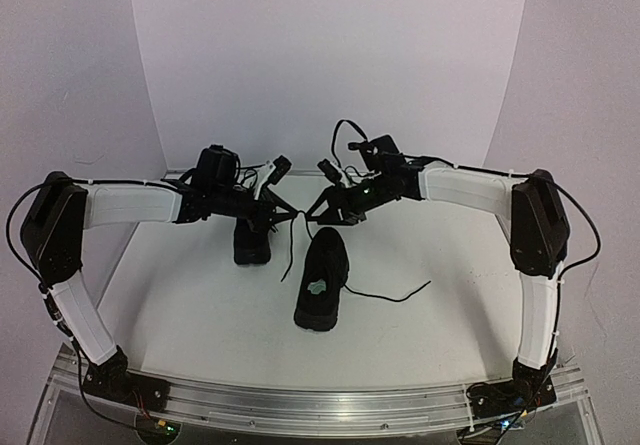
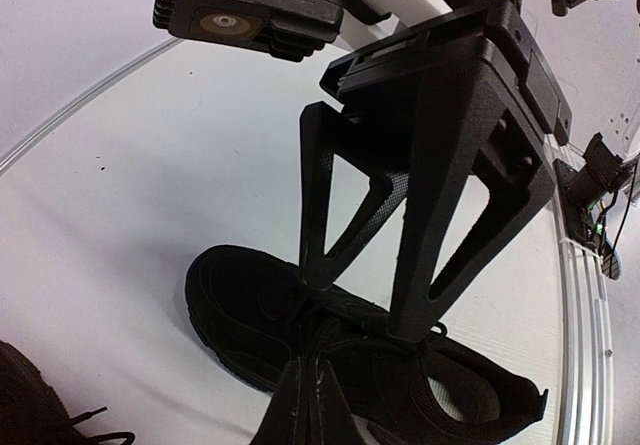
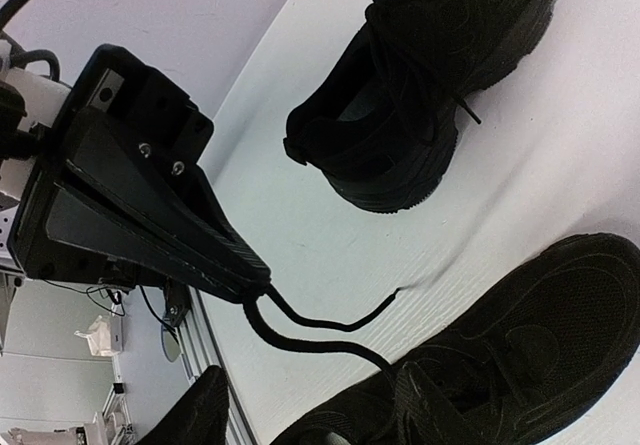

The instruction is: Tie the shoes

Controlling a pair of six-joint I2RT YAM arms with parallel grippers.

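Two black sneakers stand mid-table. The left shoe (image 1: 252,245) shows in the right wrist view (image 3: 430,85). The right shoe (image 1: 322,280) has a pale patch inside and lies below both grippers (image 2: 250,305) (image 3: 520,355). My left gripper (image 1: 292,213) (image 2: 310,380) (image 3: 255,283) is shut on the right shoe's thin black lace (image 3: 330,340) near its free end, a little above the table. My right gripper (image 1: 318,207) (image 2: 368,300) faces it, open, over the right shoe's tongue and holding nothing. Both of its fingers (image 3: 205,405) show in its own view.
The right shoe's other lace (image 1: 400,295) trails loose on the table to the right. A curved white backdrop (image 1: 330,65) closes the back and sides. An aluminium rail (image 1: 320,405) runs along the near edge. Cables (image 1: 345,130) loop above the right wrist.
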